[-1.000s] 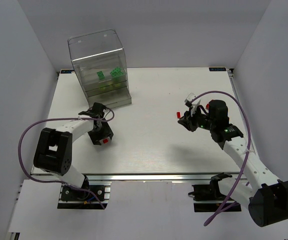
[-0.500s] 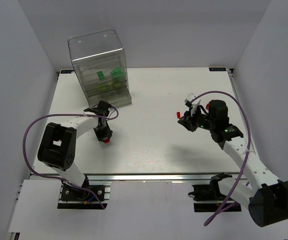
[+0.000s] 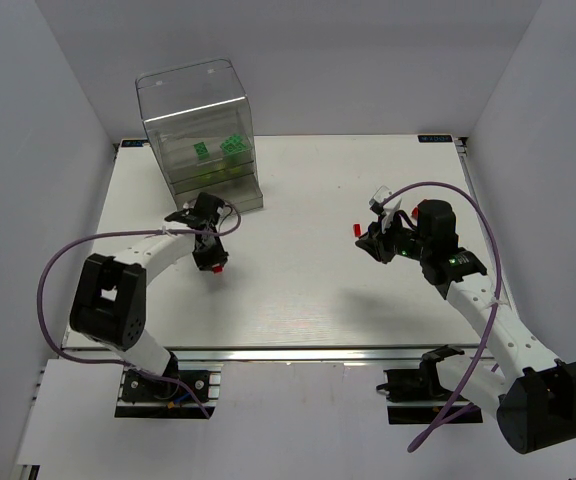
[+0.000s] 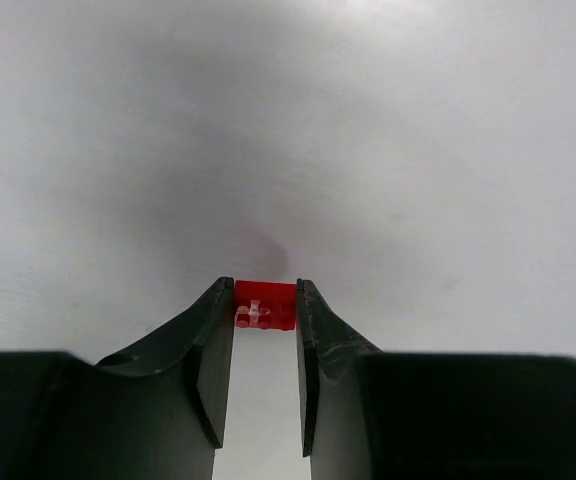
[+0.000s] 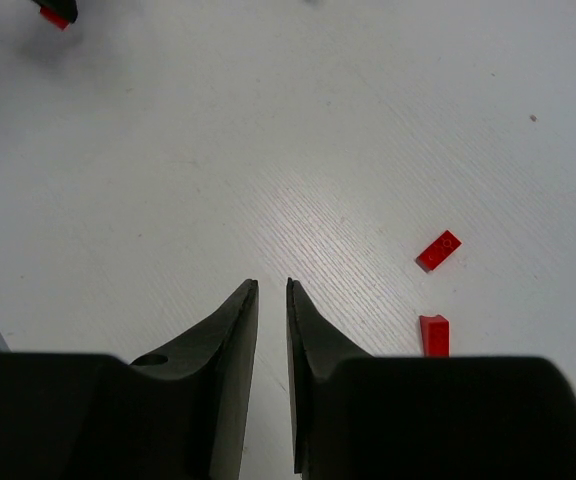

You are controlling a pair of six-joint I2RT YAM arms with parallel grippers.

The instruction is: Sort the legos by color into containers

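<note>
White desk [image 3: 298, 290]; left jaws [image 4: 265, 310] clamped on red lego [image 4: 265, 305], seemingly light, rigid, slippery, best pinched across flat sides; right jaws [image 5: 272, 292] nearly together, empty.

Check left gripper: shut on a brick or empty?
Shut on a red brick: the left gripper fingers press both its sides, above the table.
</note>
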